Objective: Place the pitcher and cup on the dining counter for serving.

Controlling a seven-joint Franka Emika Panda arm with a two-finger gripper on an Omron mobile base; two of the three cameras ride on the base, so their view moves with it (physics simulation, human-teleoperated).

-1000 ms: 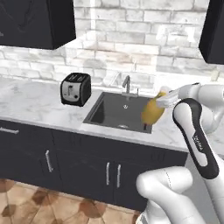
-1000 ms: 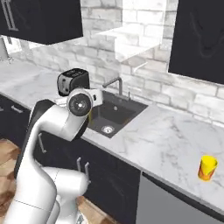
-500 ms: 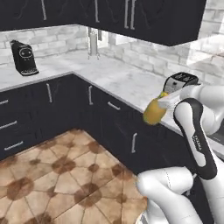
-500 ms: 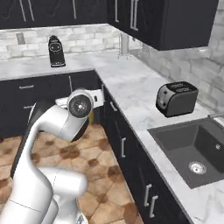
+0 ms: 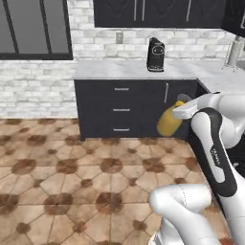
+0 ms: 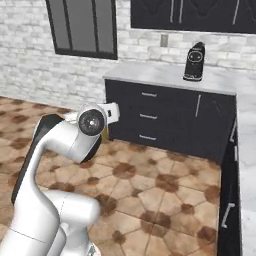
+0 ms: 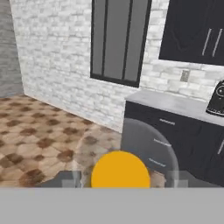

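Your tool (image 5: 178, 111) is clenched around the mustard-yellow pitcher (image 5: 168, 122), carrying it in the air above the tiled floor (image 5: 72, 177), near the counter (image 5: 124, 69) with the coffee machine (image 5: 155, 54).

Pitcher (image 5: 168, 123): mustard-yellow, glossy, rounded belly. Carried in the air at the arm's end, tilted, above the tiled floor, in front of the dark drawers. In hand view its round yellow body (image 7: 120, 170) sits between the fingertips.

Both base views look forward over the arm at the same worktop (image 5: 134, 70) with the coffee machine (image 5: 155, 55); the hand view faces it closer, lower down.
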